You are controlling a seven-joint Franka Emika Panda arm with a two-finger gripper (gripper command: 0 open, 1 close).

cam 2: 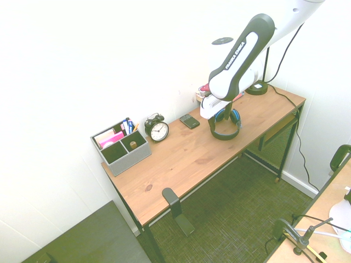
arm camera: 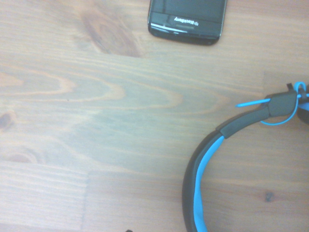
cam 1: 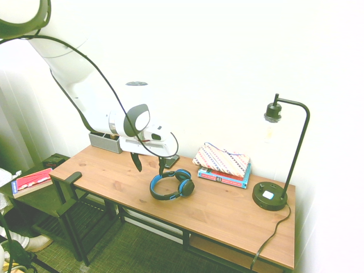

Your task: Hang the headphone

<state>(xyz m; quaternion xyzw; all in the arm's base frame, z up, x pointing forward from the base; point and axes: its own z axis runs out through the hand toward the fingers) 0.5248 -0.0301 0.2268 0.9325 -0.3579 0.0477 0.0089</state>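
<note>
Gripper [cam 1: 149, 165] fingers are seen spread apart and pointing straight down, with nothing held between them, poised well above the desk [cam 1: 227, 213] beside the headband of the headphone [cam 1: 172, 184]. That headphone is laid flat on the wooden top, near the middle of the desk, its blue-and-black band curved toward the gripper and its two round cups turned toward the books [cam 1: 224, 175]. In the wrist view, part of the band [arm camera: 205, 183] is shown arcing across the wood grain, with a thin blue cord at its end, and a black phone [arm camera: 187, 20] is seen lying apart from it. A patterned cloth [cam 1: 223, 159] is rested on the books. At one end of the desk a black lamp [cam 1: 278, 165] is stood; toward the other end, an alarm clock [cam 2: 158, 130] and a grey organiser [cam 2: 122, 147] are placed against the wall. A black hook [cam 2: 174, 205] is fixed to the front edge of the desk, well apart from the headphone.
</note>
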